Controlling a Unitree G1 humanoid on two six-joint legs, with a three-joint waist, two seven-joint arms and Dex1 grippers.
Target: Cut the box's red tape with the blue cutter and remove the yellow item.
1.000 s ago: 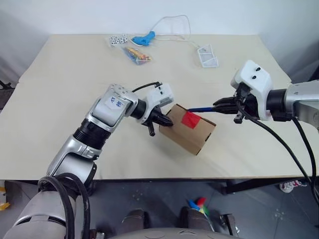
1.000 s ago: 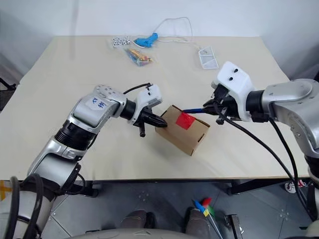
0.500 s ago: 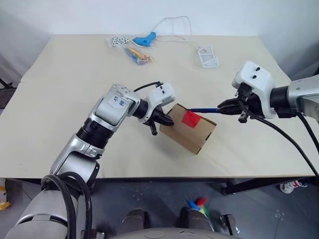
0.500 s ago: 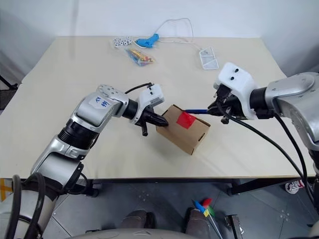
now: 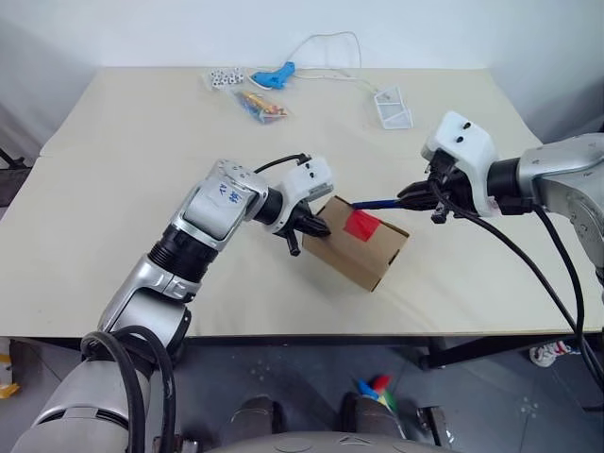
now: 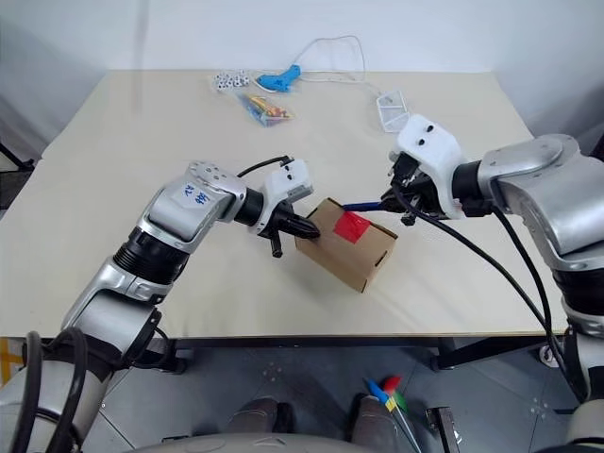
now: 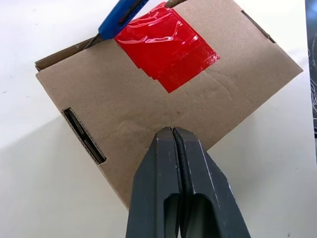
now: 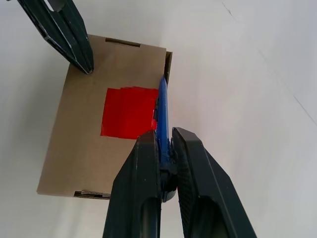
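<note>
1. Lying near the table's front edge, between the two grippers: the box (image 5: 357, 243), flaps down, the red tape (image 5: 360, 224) across its top seam.
2. Clamped between the fingers of the right gripper (image 8: 163, 144): the blue cutter (image 8: 162, 111), running straight out ahead of the fingertips, its far end at the box's top edge beside the tape, at the flap seam.
3. Reaching in from the box's right side, forearm roughly level over the table, wrist bent so the right gripper points down and toward the left gripper.
4. Pressed against the box's opposite top edge: the left gripper (image 7: 173, 136), fingers clenched flat together with nothing between them, tips resting on cardboard a little short of the tape.
5. Coming in from the box's left side, left elbow low near the table's front edge, forearm angled up and across, wrist tipped down onto the box.
6. Beyond both grippers, bare table (image 5: 123, 170) all the way to the far edge; well apart from the box there: a light-blue corded tool (image 5: 272, 72), a packet of coloured sticks (image 5: 259, 104), small dice-like pieces (image 5: 223, 76), a clear wire-edged tray (image 5: 394, 106).
7. Behind the grippers, only a narrow strip of tabletop before the front edge.
</note>
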